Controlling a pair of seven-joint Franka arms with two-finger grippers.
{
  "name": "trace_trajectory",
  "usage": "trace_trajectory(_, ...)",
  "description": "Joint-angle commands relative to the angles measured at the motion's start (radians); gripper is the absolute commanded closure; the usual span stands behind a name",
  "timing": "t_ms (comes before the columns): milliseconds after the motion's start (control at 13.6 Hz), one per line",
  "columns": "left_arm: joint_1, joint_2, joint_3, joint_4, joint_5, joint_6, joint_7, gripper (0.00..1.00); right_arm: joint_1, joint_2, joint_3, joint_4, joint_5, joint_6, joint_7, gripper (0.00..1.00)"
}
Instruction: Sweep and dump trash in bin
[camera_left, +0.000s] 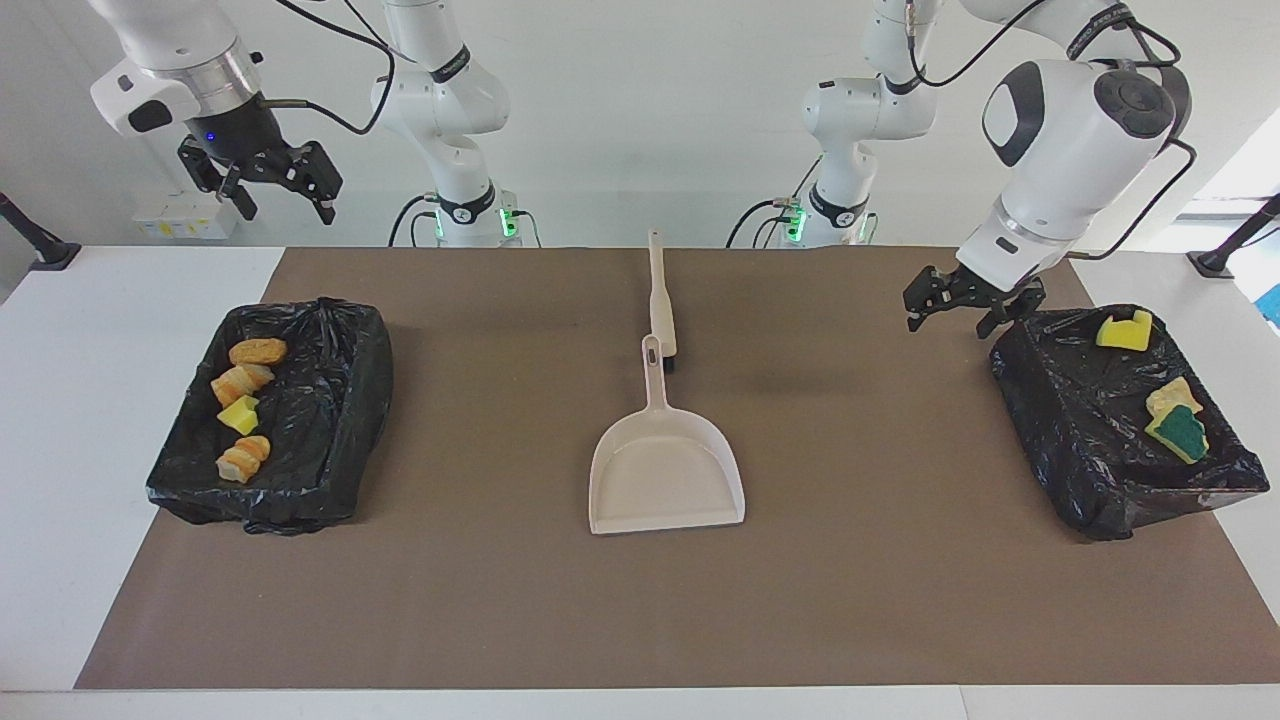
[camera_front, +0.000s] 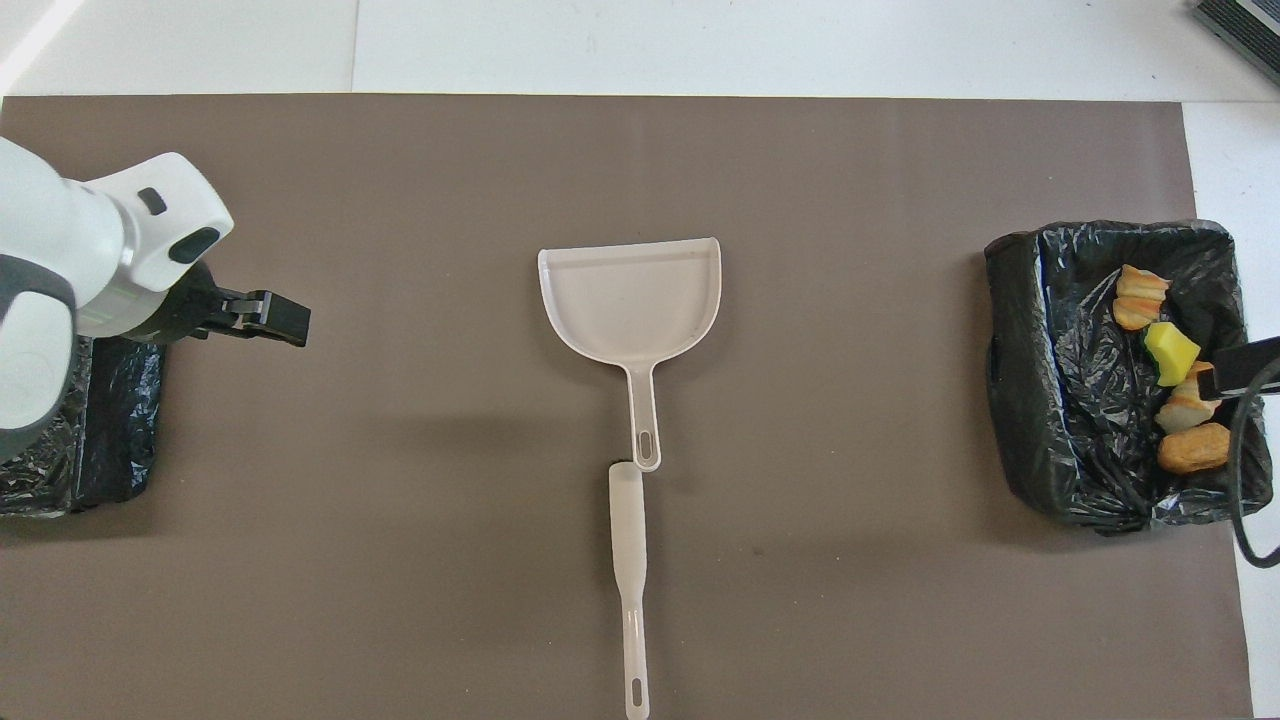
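The trash lies in two black-lined bins. Bread rolls (camera_left: 258, 351) and a yellow sponge (camera_left: 238, 414) are in the bin (camera_left: 330, 420) at the right arm's end, seen from above as bin (camera_front: 1040, 370). Yellow and green-backed sponges (camera_left: 1180, 432) are in the bin (camera_left: 1060, 400) at the left arm's end. My left gripper (camera_left: 955, 315) hangs open and empty over the mat beside that bin's rim; from above, the left gripper (camera_front: 275, 318) shows edge-on. My right gripper (camera_left: 270, 190) waits raised and open, over the table near the right arm's end bin.
A beige dustpan (camera_left: 665, 470) lies flat mid-mat, its handle toward the robots. A beige brush (camera_left: 660, 300) lies in line with it, nearer the robots, its head by the handle's end. From above: dustpan (camera_front: 630, 300), brush (camera_front: 628, 560).
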Motion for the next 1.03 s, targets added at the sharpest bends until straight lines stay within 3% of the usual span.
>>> trace_trajectory(0,0.003,-0.038,-0.003,-0.004,0.009,-0.057,0.033,0.00,-0.001,-0.023,-0.001,-0.025,0.013,0.008,-0.014,0.00)
trace_trajectory(589,0.006,-0.060,0.004,0.109,0.076,-0.206,0.054,0.00,-0.001,-0.023,-0.001,-0.026,0.013,0.008,-0.012,0.00)
trace_trajectory(958,0.006,-0.060,0.004,0.105,0.066,-0.191,0.079,0.00,-0.001,-0.023,-0.001,-0.025,0.013,0.008,-0.014,0.00)
